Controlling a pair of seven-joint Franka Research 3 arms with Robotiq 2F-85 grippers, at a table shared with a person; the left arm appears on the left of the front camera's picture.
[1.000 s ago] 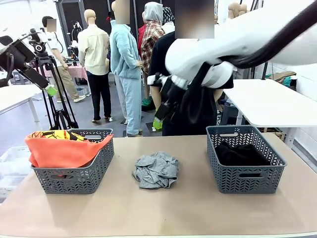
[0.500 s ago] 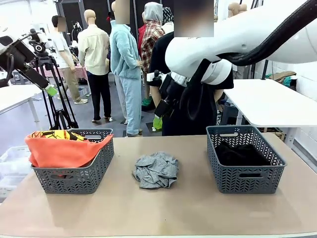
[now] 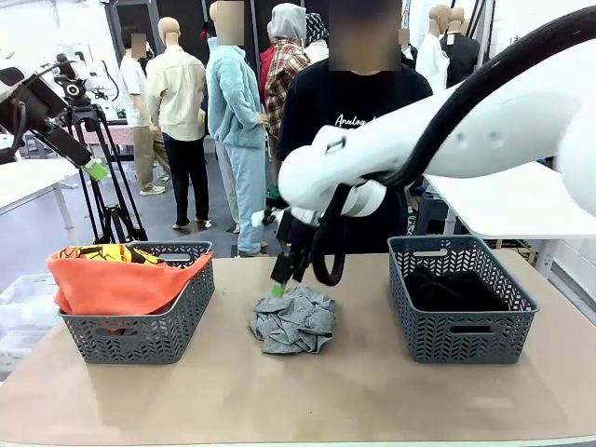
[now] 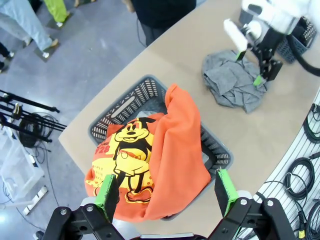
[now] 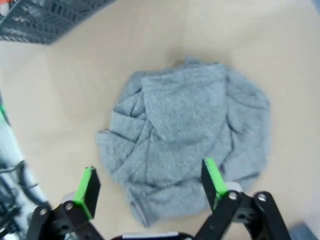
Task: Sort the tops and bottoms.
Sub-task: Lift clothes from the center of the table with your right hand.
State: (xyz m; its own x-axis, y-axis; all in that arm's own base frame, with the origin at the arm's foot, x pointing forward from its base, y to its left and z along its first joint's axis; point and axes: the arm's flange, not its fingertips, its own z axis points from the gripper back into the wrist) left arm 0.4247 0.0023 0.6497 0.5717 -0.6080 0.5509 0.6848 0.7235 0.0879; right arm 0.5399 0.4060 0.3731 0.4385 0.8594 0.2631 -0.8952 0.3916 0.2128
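A mottled grey top [image 3: 293,319] lies crumpled at the table's middle. My right gripper [image 3: 279,279] hangs open just above its rear left edge, nothing between the fingers. The right wrist view looks straight down on this top [image 5: 185,135], with the gripper [image 5: 150,187] spread wide over it. An orange T-shirt [image 3: 116,279] with a yellow print is draped over the left basket [image 3: 177,326]. My left gripper [image 4: 165,195] is open, high above that orange T-shirt [image 4: 170,150]. The black bottoms [image 3: 454,289] lie in the right basket [image 3: 466,340].
A person in a black printed T-shirt [image 3: 354,112] stands at the table's far side, behind the right arm. Bare tabletop lies in front of the baskets. Cables [image 4: 305,165] hang off the table's near edge in the left wrist view.
My right arm has swung down and leftward from high behind the table to just over the grey top. The garments and the left gripper have not moved.
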